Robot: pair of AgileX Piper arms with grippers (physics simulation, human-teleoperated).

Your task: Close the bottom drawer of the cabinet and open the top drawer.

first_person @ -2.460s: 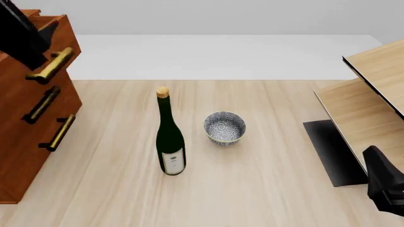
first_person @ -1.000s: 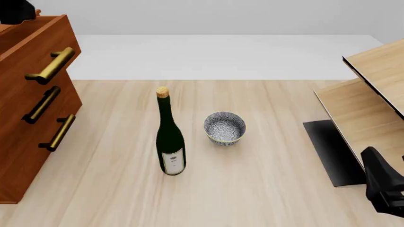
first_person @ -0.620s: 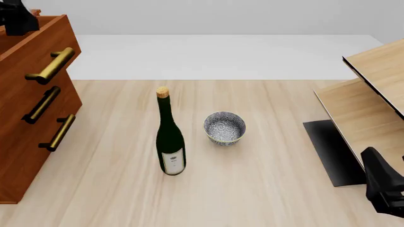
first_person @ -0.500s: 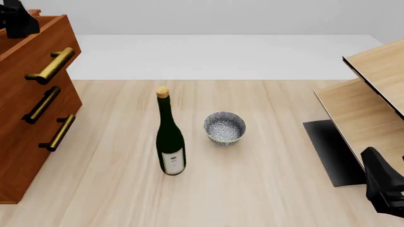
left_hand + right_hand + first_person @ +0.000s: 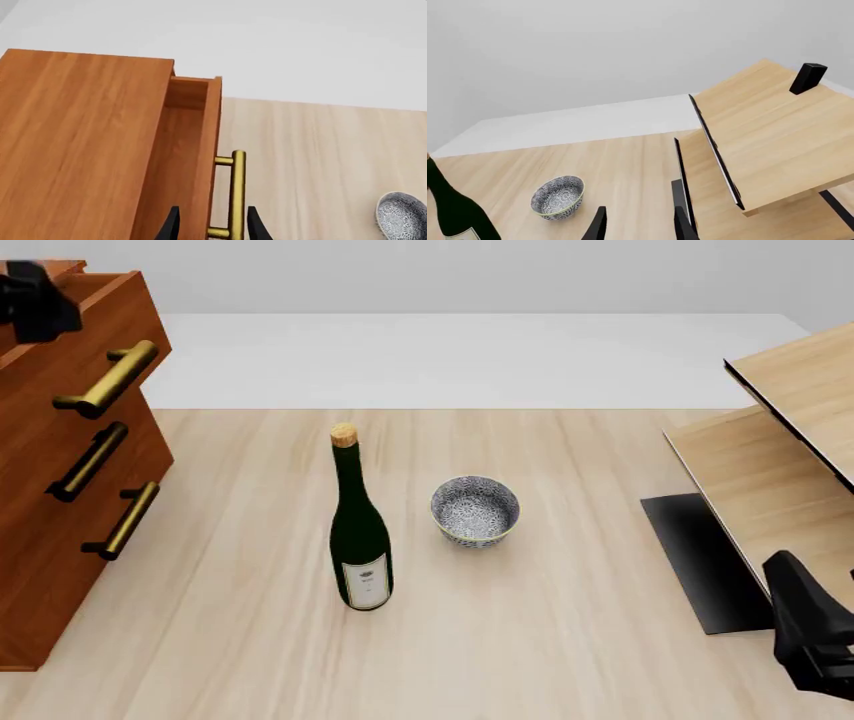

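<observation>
The cabinet [image 5: 38, 580] stands at the table's left edge. Its top drawer [image 5: 83, 332] is pulled out, so its brass handle [image 5: 107, 380] sticks out past the two below. In the left wrist view I look down on the cabinet top [image 5: 73, 140] and into the open top drawer [image 5: 183, 150]. The bottom drawer [image 5: 80, 550] sits level with the middle one. My left gripper [image 5: 38, 308] hovers open above the top drawer's front edge, its fingertips [image 5: 172, 226] apart and holding nothing. Low at the right, my right gripper [image 5: 807, 640] is open and empty.
A dark green wine bottle [image 5: 358, 530] with a cork stands mid-table, with a patterned bowl [image 5: 474, 510] just to its right. A pale wood shelf unit [image 5: 774, 440] with a black base fills the right side, close to my right gripper.
My left gripper has let go of the top drawer's handle, risen above the cabinet and then come down slightly. The right arm has barely moved.
</observation>
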